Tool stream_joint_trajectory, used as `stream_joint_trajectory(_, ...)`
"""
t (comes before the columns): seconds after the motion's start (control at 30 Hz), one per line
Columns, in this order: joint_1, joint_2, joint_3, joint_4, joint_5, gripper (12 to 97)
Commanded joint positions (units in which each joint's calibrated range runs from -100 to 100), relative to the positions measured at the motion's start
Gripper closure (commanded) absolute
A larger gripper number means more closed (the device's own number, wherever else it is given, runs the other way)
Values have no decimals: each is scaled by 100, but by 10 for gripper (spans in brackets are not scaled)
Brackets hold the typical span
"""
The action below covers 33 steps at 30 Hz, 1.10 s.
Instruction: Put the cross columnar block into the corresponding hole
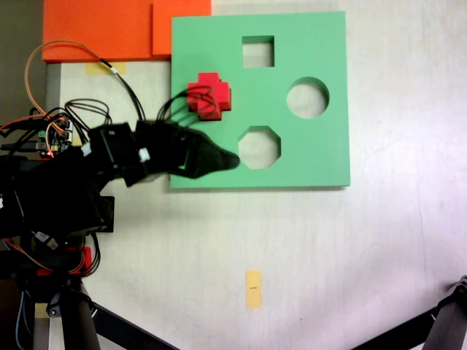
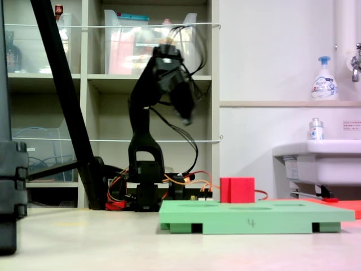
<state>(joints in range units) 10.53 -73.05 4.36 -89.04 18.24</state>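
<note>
While my gripper (image 2: pixel 185 117) hangs high with nothing held, gap unreadable, the small red foam cross-shaped block (image 1: pixel 209 95) stands proud on the green foam board (image 1: pixel 321 157) at its plus cutout, likely light, squashy; pinch opposite arms.

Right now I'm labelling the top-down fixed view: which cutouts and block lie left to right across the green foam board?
Red plus-shaped foam block → square cutout → round cutout.
</note>
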Motion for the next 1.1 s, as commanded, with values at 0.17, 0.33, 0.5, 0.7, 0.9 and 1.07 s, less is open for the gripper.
stream_joint_trajectory(0.17, -430, -2695, -4215, 4440, -943, 543)
stream_joint_trajectory(0.33, -679, -2695, -6637, 6414, -1211, 543)
stream_joint_trajectory(0.5, -698, -2695, -8761, 8051, -1294, 543)
stream_joint_trajectory(0.7, -659, -2695, -10436, 10054, -1553, 584)
stream_joint_trajectory(0.9, -669, -2695, -10436, 8899, -1538, 607)
stream_joint_trajectory(1.07, -723, -2695, -10436, 9024, -1495, 603)
